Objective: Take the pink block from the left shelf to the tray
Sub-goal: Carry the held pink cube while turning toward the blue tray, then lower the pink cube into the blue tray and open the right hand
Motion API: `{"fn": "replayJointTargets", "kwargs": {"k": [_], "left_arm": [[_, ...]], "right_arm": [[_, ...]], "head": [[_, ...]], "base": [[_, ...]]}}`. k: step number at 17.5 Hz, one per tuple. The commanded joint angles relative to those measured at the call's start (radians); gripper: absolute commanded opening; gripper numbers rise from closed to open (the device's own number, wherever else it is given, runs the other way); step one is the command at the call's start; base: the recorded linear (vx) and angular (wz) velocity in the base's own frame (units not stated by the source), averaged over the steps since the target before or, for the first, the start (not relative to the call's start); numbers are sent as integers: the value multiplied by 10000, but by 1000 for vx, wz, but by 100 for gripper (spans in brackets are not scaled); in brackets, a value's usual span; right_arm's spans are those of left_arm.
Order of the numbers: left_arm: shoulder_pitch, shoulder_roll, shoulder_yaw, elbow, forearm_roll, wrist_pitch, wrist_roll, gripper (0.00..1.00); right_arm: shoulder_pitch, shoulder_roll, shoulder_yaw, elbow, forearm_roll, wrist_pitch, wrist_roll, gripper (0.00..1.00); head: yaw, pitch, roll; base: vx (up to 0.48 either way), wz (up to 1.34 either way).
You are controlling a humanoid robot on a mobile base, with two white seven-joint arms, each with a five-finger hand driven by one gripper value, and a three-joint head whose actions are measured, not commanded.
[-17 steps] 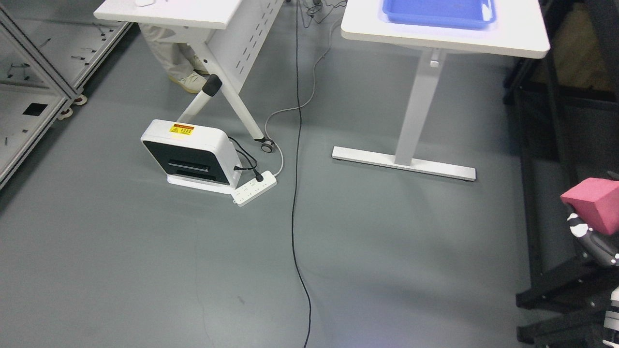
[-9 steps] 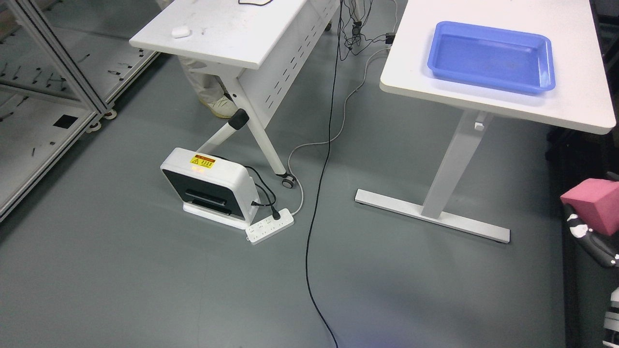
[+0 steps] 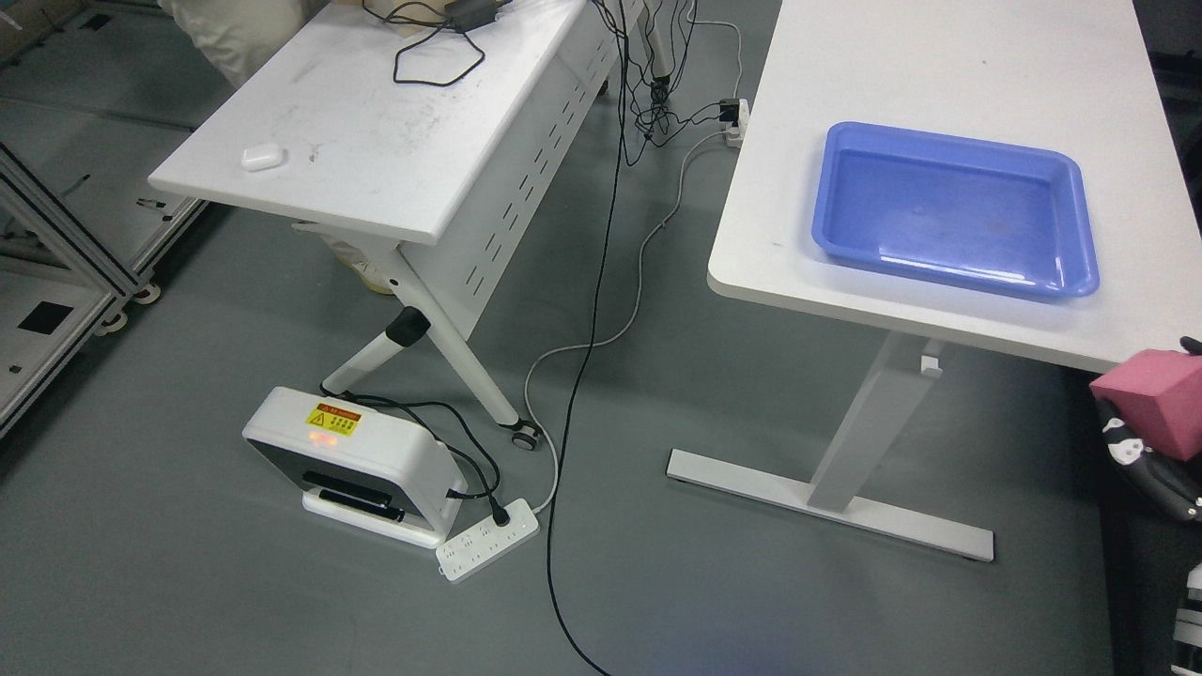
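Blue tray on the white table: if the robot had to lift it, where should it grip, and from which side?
Probably the raised rim of the blue tray along its near long edge, approached from the robot's side of the white table. That lip stands out from the tabletop and lies close to the table's front edge; the walls look shallow, so pinch the rim.

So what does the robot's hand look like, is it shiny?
Only the right hand shows, at the picture's right edge. Its fingers are black with white patches, rounded and jointed like thick knuckles. Lower down, a bit of white and black casing peeks in. It looks smooth rather than shiny. No cables or sleeve show on it. The left hand is out of view.
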Motion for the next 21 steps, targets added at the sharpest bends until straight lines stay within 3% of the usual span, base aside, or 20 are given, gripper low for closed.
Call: {"fn": "replayJointTargets", "kwargs": {"k": [1,7,12,21], "left_arm": [[94,175,0,0,-15,-8,-6,100],[94,175,0,0,-15,-8,-6,100],[94,175,0,0,-15,-8,-6,100],[94,175,0,0,-15,-8,-6,100]], "right_arm": [[11,-277,-10,9,3,-22,-3,4],[118,-338,97,9,3,-22,150,4],[210,-430,511,24,3,-22,1345,4],[241,-430,1462,54,64,161,2083,6]], "head": [[0,0,0],[0,0,0],[0,0,0],[0,0,0]], "base": [[381,-26],[350,-42],[280,45],[178,36]]}}
